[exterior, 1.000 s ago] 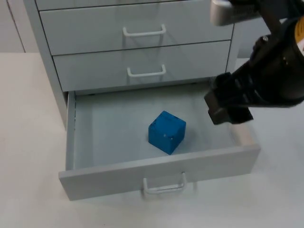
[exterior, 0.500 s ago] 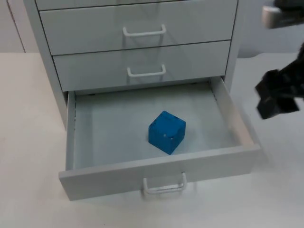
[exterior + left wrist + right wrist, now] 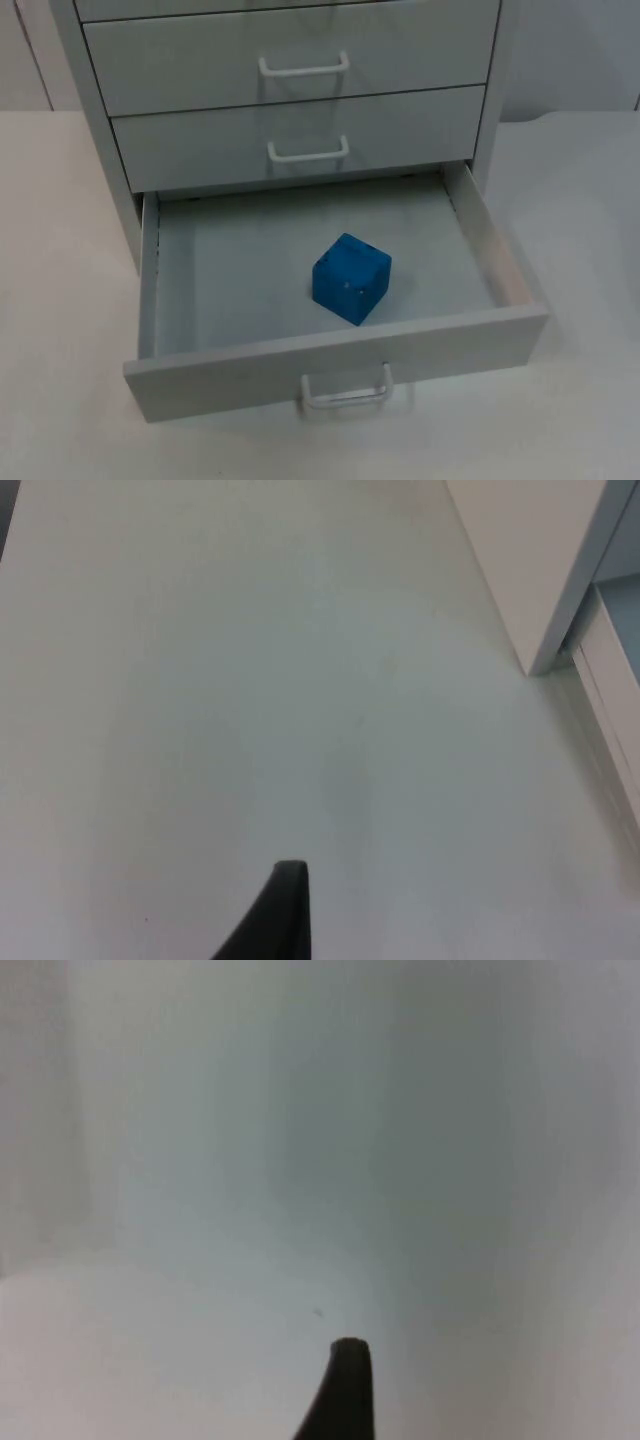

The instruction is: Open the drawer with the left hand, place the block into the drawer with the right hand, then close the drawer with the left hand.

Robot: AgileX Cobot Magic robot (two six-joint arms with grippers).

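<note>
While drawer [image 3: 300, 290] open, seemingly one block [image 3: 350, 278].

The block [image 3: 351, 278] sits in the open bottom drawer [image 3: 330, 360], below 2 closed drawers [image 3: 300, 130]

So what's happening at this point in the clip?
Nothing is being handled right now. The bottom drawer of the grey cabinet stands pulled open, and the blue block sits inside on its floor, so the placing step looks done. The left gripper is over bare white table beside the cabinet's corner, waiting. The right gripper is away from the drawer. Closing the drawer remains.
</note>
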